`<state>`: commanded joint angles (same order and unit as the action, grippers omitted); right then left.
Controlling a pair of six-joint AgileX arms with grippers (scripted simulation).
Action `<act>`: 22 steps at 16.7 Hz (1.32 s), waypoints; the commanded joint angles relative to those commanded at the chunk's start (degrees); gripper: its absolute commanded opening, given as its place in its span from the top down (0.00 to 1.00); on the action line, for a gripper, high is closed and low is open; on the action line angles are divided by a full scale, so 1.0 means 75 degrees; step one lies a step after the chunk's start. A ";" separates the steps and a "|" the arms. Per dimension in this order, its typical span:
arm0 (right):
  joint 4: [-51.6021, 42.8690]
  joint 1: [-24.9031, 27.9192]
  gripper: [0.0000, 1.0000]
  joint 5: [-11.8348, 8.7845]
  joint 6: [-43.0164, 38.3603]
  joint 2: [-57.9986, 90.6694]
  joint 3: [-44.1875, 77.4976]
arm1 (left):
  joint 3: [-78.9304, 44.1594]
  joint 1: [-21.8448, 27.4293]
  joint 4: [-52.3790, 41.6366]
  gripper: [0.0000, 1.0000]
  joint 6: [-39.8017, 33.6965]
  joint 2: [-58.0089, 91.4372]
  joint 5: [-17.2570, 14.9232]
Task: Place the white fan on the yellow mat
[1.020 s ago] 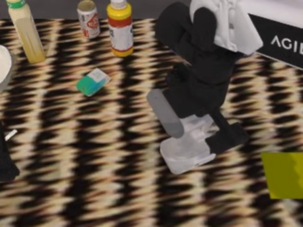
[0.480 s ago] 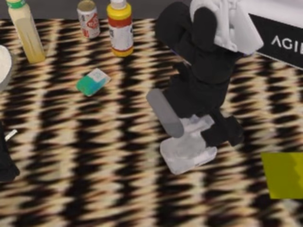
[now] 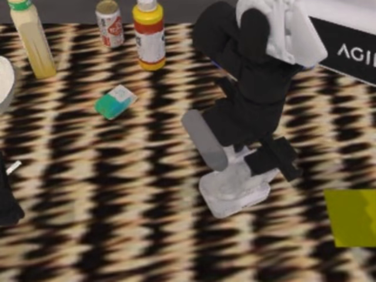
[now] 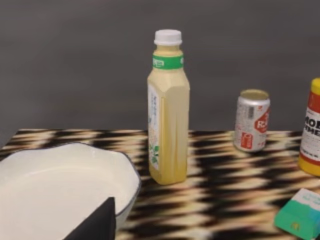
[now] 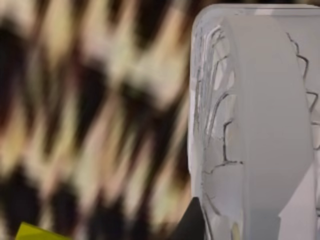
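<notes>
Right gripper [image 3: 258,167] sits down on the white fan [image 3: 232,188] at centre frame, fingers pinching its base for the carry toward the yellow mat [image 3: 352,216], lower right. Left arm idles far left.

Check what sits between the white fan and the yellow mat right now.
Top view: only bare patterned tablecloth between the white fan and the yellow mat. The right pincer is at the fan's mat-facing side, not in the gap.

Fan [image 3: 232,188] mid-table; mat [image 3: 352,216] well right of fan, box [image 3: 115,101] left-behind, can [image 3: 110,23] and two bottles [image 3: 149,35] far behind-left.
</notes>
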<state>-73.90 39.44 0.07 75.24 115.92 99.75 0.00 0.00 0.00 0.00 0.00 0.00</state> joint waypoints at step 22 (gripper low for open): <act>-0.1542 -0.0007 1.00 0.0002 -0.0003 0.0054 0.1653 | 0.0000 0.0000 0.0000 0.00 0.0000 0.0000 0.0000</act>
<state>-85.46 39.39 0.08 75.22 116.33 112.15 0.00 0.00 0.00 0.00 0.00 0.00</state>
